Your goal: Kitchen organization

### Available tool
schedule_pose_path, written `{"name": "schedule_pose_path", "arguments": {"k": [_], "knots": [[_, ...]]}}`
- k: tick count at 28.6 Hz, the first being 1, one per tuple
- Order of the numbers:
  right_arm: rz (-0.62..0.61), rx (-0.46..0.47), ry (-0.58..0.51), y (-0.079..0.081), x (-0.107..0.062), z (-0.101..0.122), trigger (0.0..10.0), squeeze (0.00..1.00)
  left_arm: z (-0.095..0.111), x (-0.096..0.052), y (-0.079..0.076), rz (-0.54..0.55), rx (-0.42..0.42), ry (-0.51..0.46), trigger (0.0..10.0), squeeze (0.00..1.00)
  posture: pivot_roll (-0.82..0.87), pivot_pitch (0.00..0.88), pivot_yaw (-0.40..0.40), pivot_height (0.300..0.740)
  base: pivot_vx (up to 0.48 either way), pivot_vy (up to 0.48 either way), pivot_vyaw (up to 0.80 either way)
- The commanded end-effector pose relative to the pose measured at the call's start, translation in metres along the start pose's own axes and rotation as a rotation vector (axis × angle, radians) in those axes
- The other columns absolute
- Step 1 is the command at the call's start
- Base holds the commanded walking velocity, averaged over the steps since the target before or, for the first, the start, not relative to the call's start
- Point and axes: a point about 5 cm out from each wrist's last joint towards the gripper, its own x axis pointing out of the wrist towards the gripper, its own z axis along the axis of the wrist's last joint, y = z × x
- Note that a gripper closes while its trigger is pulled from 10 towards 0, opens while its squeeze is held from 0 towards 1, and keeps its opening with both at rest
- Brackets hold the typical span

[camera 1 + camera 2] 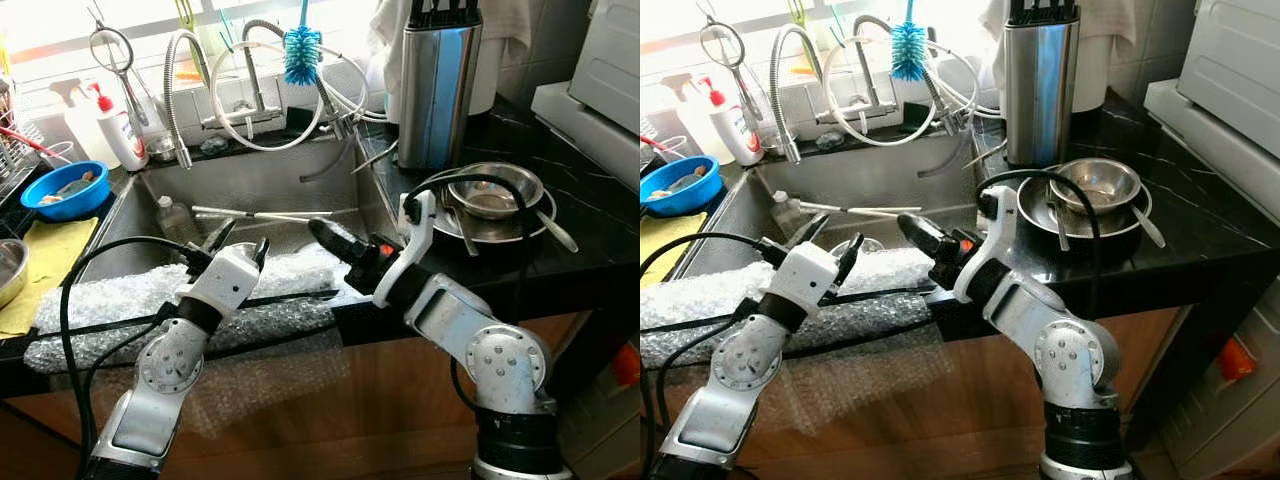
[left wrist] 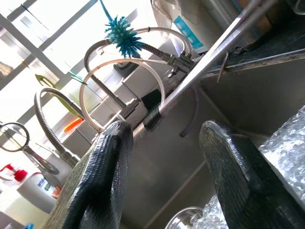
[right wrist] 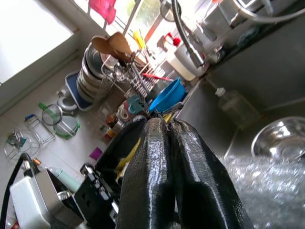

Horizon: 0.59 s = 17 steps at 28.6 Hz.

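A sheet of bubble wrap [image 1: 130,295] lies along the front edge of the steel sink [image 1: 260,180]. My left gripper [image 1: 242,240] hovers just above the wrap, open, with nothing between its fingers [image 2: 105,167]. My right gripper [image 1: 320,230] reaches leftward over the sink's front right corner, shut on a long thin utensil, its tips [image 3: 164,124] pressed together. Inside the sink lie a clear plastic bottle [image 1: 172,215] and a small steel bowl [image 3: 281,138]. Steel bowls with spoons [image 1: 490,195] are stacked on the black counter to the right.
A tall steel knife block [image 1: 438,85] stands behind the bowls. A blue bottle brush [image 1: 302,52] hangs above the faucet hoses. On the left are a blue bowl [image 1: 65,188], a soap bottle [image 1: 120,130], a yellow cloth [image 1: 40,260] and a dish rack [image 3: 102,67].
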Motion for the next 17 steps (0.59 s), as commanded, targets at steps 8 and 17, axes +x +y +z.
{"name": "schedule_pose_path", "arguments": {"k": [8,17], "knots": [[0.035,-0.024,0.013,0.0108,0.0037,-0.0011,10.0,0.00,-0.0013,0.0026,0.0043,0.018,0.058,-0.002,10.0,0.00,-0.10,0.000,0.123,0.740,0.000,0.000,0.00],[0.049,-0.027,0.026,0.0147,0.0052,-0.0052,10.0,0.00,-0.0053,0.0045,0.0025,0.021,0.078,0.026,10.0,0.00,-0.10,0.000,0.126,0.740,0.000,0.000,0.00]]}}
